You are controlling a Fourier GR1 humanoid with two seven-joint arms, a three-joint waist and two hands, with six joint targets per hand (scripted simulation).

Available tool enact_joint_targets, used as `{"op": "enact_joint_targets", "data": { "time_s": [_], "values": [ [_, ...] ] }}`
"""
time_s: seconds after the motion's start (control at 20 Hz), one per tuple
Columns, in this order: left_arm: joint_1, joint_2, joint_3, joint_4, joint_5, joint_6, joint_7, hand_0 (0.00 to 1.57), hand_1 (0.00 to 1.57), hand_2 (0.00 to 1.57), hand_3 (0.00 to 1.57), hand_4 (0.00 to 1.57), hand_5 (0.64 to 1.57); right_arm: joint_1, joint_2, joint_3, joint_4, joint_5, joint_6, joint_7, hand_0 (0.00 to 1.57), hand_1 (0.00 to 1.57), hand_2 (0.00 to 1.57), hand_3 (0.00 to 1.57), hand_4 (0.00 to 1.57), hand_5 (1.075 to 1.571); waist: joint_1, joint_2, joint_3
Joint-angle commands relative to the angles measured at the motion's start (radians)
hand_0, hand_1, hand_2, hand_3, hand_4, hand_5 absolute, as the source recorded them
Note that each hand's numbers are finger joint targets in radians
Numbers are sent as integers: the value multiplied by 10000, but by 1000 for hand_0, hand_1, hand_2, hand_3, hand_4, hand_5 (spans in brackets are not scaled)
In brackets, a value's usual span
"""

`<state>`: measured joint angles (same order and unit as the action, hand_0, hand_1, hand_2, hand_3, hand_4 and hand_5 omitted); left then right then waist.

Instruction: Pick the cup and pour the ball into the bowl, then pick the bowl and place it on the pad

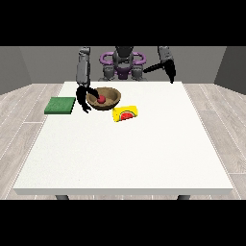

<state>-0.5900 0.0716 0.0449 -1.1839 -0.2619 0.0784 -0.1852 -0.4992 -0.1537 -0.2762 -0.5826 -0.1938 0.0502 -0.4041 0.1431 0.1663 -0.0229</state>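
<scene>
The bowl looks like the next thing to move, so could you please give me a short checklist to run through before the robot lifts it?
1. Ball inside the bowl: ok, the red ball sits in it.
2. Cup out of the way: ok, it lies on its side on the table, just in front of the bowl.
3. Hand at the view's left at the bowl's rim: ok.
4. Fingers closed on the rim: cannot tell.
5. Pad free to receive the bowl: ok, nothing on it.
6. Hand at the view's right clear: ok, raised, away from the bowl.
</scene>
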Motion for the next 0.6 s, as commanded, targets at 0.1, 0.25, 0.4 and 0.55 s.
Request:
{"op": "enact_joint_targets", "data": {
  "time_s": [0.1, 0.25, 0.4, 0.55],
  "values": [
    [-123, -11, 91, 65, 21, 71, 351, 0, 0, 0, 0, 0, 1569, -25, -133, 475, 653, 614, -860, 1552, 1571, 1571, 1571, 1571, 1042, 1549, 31, 40, 226],
    [30, 489, 590, 289, 530, -446, 49, 0, 0, 0, 0, 0, 1570, -462, -131, 612, 397, 785, -1522, 2173, 1571, 1571, 1571, 1571, 1025, 1554, -81, -279, 222],
    [778, 501, 850, 902, 417, 42, -736, 0, 0, 0, 0, 0, 1570, -706, -395, 1030, -6, 1008, -1351, 3430, 1571, 1571, 1571, 1571, 1019, 1554, -852, -834, 222],
    [947, 922, 1216, 1421, 760, -446, -383, 0, 0, 0, 0, 0, 1570, -721, 392, 1595, -468, 1282, -1808, 4324, 1571, 1571, 1571, 1571, 1030, 1558, -1296, -1715, 219]
  ]
}}
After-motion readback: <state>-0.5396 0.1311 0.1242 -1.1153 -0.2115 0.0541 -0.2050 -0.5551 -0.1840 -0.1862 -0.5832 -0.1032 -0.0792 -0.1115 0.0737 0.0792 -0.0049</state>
